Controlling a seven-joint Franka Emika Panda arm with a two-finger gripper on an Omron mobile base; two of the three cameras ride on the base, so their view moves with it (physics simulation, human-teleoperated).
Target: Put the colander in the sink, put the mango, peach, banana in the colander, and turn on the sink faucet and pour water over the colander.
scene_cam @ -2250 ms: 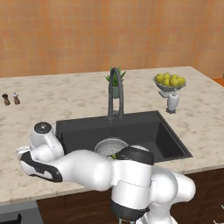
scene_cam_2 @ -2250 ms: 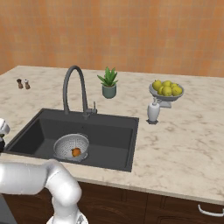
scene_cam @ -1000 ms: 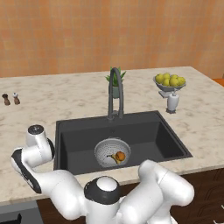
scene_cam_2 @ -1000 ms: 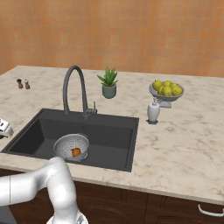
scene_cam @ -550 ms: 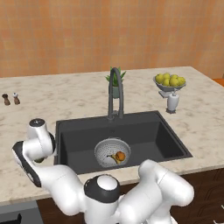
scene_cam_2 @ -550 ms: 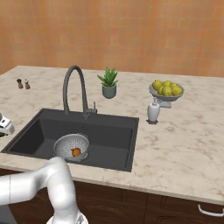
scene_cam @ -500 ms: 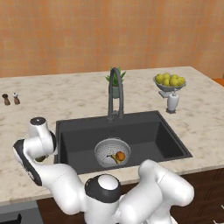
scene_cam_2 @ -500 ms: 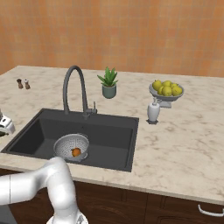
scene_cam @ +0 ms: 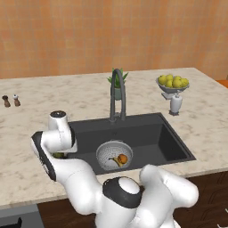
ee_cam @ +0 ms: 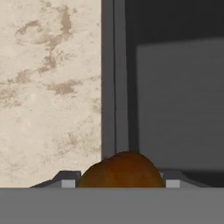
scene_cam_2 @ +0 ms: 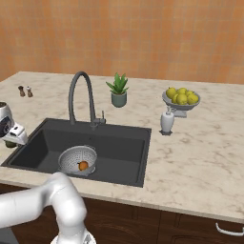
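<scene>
With peach and banana in the colander (scene_cam: 115, 156), the pincer (ee_cam: 120, 181) seemingly clasps the mango (ee_cam: 121, 169) in the air over the sink's left rim; next, move it toward three o'clock.

charcoal rectangular sink (scene_cam: 147, 133): 1 | perforated silver colander (scene_cam: 107, 153): 1 | dark gooseneck faucet (scene_cam: 116, 93): 1 | small shakers (scene_cam: 10, 100): 2 | green potted plant (scene_cam_2: 118, 90): 1

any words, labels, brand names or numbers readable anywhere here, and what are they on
None: no text, label, brand, number or sign can be read in any view.
The soap bottle, the plant pot and the two shakers are plain.
The faucet, sink and colander carry no markings either.
</scene>
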